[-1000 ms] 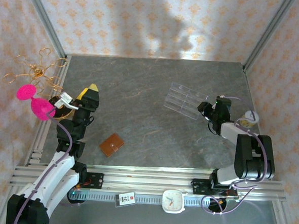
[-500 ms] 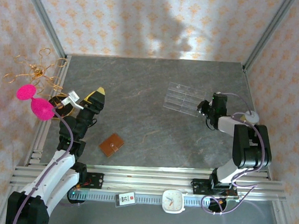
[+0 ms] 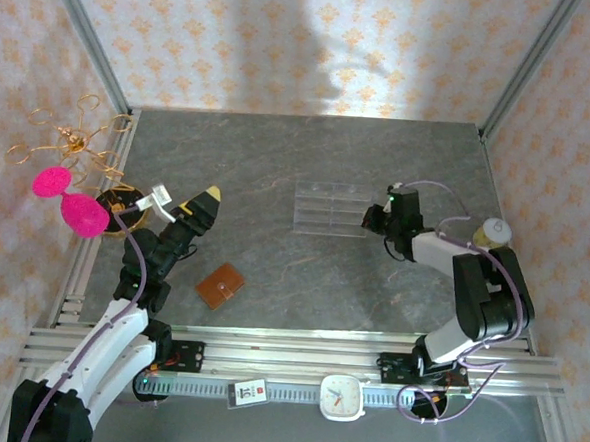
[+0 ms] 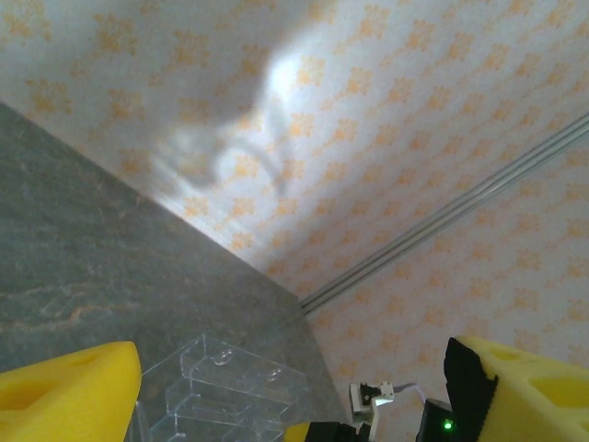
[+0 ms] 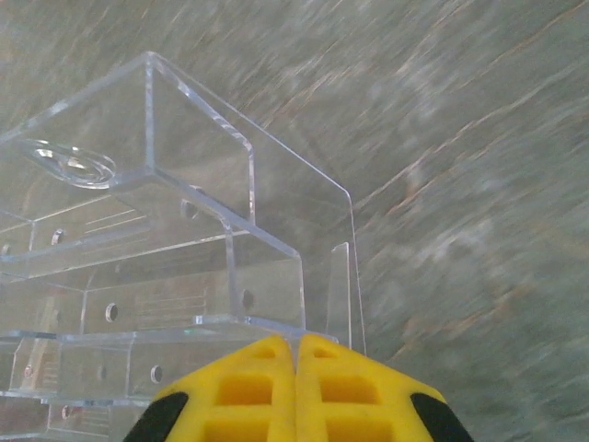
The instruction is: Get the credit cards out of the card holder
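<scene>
The card holder (image 3: 220, 286), a small brown leather wallet, lies folded shut on the grey table, near the front left. No credit cards show; they are hidden or out of view. My left gripper (image 3: 208, 198) hovers behind and left of the wallet, apart from it. In the left wrist view my left gripper (image 4: 294, 396) is open, its yellow fingers (image 4: 64, 391) wide apart with nothing between them. My right gripper (image 3: 375, 218) is shut, its tips (image 5: 296, 354) pressed against the near wall of the clear compartment tray (image 5: 184, 239).
The clear plastic tray (image 3: 332, 208) sits at mid table, right of centre, also seen as the tray (image 4: 221, 387) from the left wrist. A gold wire ornament (image 3: 74, 142) and pink pieces (image 3: 80, 213) stand at the left edge. A small jar (image 3: 493, 231) is at the right, a clock (image 3: 342, 396) on the front rail.
My right gripper has swept left, and the clear tray has slid left and turned square to the table. My left gripper has moved right and slightly nearer. The wallet has stayed put.
</scene>
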